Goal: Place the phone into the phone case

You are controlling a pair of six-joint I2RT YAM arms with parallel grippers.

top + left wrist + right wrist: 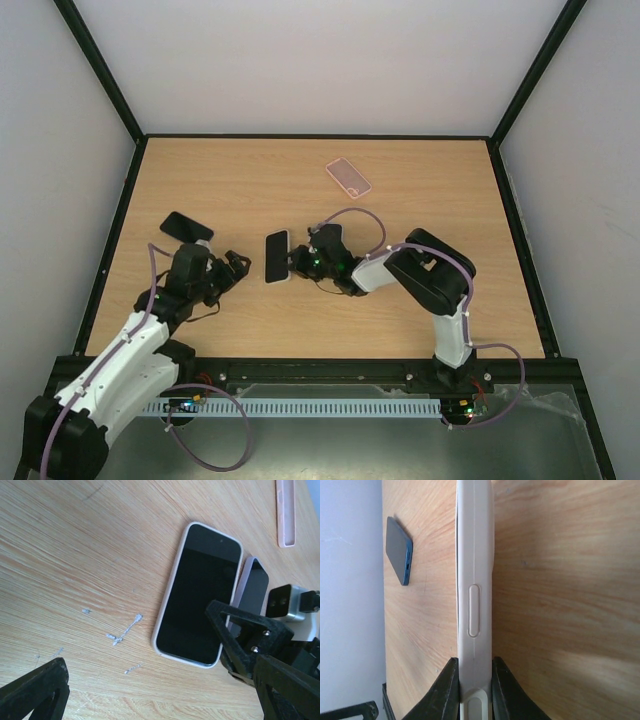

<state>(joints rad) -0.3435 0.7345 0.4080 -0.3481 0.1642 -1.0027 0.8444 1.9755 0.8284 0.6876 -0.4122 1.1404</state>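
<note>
dark slab phone (187, 227) lies flat and bare on woodgrain table (420, 300), far left. left gripper (239, 268) just right of it, black fingers spread apart, holding nothing. next, white matte rounded case (170, 612) with a glossy black screen filling it, side button ridge showing. right gripper (475, 695) is clamped on that case's long right side. pink thin-rimmed case (348, 178) sits well apart at the back right and looks hollow.
</note>
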